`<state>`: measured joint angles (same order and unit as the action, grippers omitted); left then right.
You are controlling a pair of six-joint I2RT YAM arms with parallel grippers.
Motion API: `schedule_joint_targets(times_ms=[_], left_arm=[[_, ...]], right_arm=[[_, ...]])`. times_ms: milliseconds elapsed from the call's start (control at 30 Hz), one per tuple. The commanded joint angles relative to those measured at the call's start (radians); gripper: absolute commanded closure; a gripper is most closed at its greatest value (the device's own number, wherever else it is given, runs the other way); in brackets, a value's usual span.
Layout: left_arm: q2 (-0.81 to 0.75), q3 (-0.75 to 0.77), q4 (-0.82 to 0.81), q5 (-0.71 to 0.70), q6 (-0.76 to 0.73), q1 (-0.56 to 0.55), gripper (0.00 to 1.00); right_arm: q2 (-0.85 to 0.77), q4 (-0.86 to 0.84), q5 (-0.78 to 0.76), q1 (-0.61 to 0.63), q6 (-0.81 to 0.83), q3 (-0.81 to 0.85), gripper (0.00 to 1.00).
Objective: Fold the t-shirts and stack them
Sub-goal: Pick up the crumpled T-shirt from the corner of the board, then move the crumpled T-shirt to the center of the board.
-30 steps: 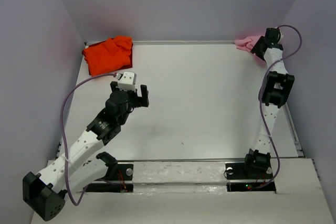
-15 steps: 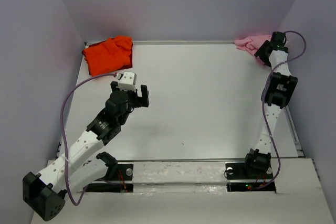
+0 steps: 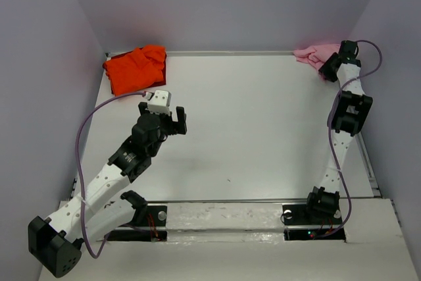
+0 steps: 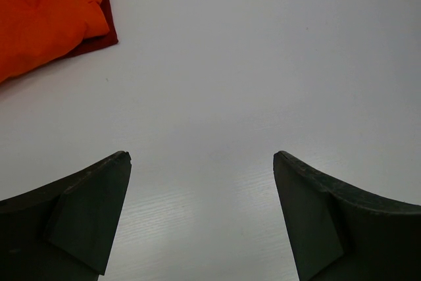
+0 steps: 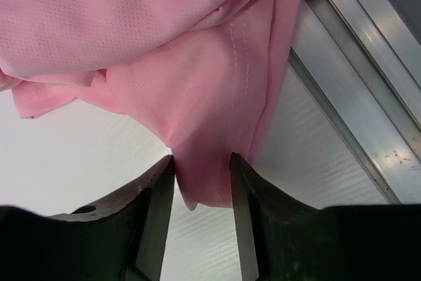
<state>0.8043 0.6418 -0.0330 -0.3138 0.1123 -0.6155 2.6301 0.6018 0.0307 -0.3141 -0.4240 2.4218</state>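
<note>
Right tool (image 5: 200, 166) is closing around a narrow fold of the pink t-shirt (image 5: 131, 18), its two fingers still partly open with stitched cloth between them. Most of the shirt is bunching just ahead of the tool and spilling to its left, up in the far corner of the worktop (image 3: 250, 123). A metal rail (image 5: 368, 64) is running along just to the tool's right, and the hem is brushing close to it.

Left tool (image 4: 200, 176) is hanging released over bare worktop, holding nothing, with the orange-red t-shirt (image 4: 39, 11) lying crumpled ahead of it and off to its left, well apart from its fingers.

Judging by this, the step in hand is gripping the pink shirt to drag it out of the corner so it can be spread. To do that well, the right tool should be lifting a little first so the cloth is clearing the rail, then pulling back toward itself slowly. The fold looks thin, so a quick tug could be slipping it free. Folding and stacking are not yet begun for either shirt.
</note>
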Motion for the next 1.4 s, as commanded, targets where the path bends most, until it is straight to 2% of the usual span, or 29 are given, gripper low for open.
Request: schedule_joint_targets(times_ms=[0, 33, 67, 133, 300, 400, 433, 500, 533, 633, 667, 767, 900, 1100, 1200, 1367], left_arm=[[-0.027, 0.035, -0.038, -0.001, -0.010, -0.004, 0.01], [-0.027, 0.035, -0.038, -0.001, -0.010, -0.004, 0.01], [-0.027, 0.035, -0.038, 0.001, -0.010, -0.006, 0.01], [-0.027, 0.035, -0.038, -0.001, -0.010, -0.006, 0.01], [-0.024, 0.036, -0.039, -0.005, -0.011, -0.004, 0.01], [-0.020, 0.038, -0.039, -0.010, -0.011, -0.004, 0.01], [-0.020, 0.038, -0.039, -0.010, -0.011, -0.004, 0.01], [-0.020, 0.038, -0.039, -0.014, -0.011, -0.004, 0.01], [-0.020, 0.038, -0.039, -0.015, -0.011, -0.006, 0.01], [-0.022, 0.039, -0.039, -0.018, -0.011, -0.004, 0.01], [-0.024, 0.039, -0.039, -0.018, -0.011, -0.004, 0.01], [-0.024, 0.038, -0.039, -0.016, -0.010, -0.004, 0.01], [-0.028, 0.038, -0.036, -0.030, -0.010, -0.004, 0.01], [-0.033, 0.038, -0.033, -0.061, -0.014, -0.004, 0.01], [-0.034, 0.038, -0.033, -0.074, -0.016, -0.004, 0.01], [-0.039, 0.038, -0.030, -0.105, -0.019, -0.004, 0.01]], right_arm=[[0.024, 0.006, 0.057, -0.005, -0.016, -0.009, 0.65], [0.021, 0.006, 0.057, -0.005, -0.016, -0.012, 0.65], [0.018, 0.004, 0.057, -0.005, -0.016, -0.015, 0.83], [0.015, 0.004, 0.061, -0.005, -0.016, -0.024, 1.00], [-0.024, -0.005, 0.112, -0.005, -0.041, -0.087, 1.00], [-0.164, -0.098, 0.139, 0.009, -0.061, -0.237, 1.00], [-0.165, -0.099, 0.138, 0.009, -0.061, -0.284, 1.00], [-0.328, -0.169, 0.149, 0.041, -0.081, -0.438, 1.00], [-0.329, -0.195, 0.156, 0.050, -0.081, -0.495, 1.00], [-0.500, -0.298, 0.186, 0.101, -0.117, -0.719, 1.00], [-0.575, -0.330, 0.190, 0.137, -0.125, -0.810, 1.00], [-0.704, -0.359, 0.207, 0.217, -0.110, -0.918, 1.00], [-0.868, -0.382, 0.198, 0.404, -0.091, -1.110, 1.00], [-1.068, -0.338, 0.244, 0.593, -0.064, -1.211, 1.00], [-1.156, -0.260, 0.236, 0.691, -0.042, -1.173, 1.00], [-1.272, -0.191, 0.288, 0.741, -0.050, -1.091, 1.00]])
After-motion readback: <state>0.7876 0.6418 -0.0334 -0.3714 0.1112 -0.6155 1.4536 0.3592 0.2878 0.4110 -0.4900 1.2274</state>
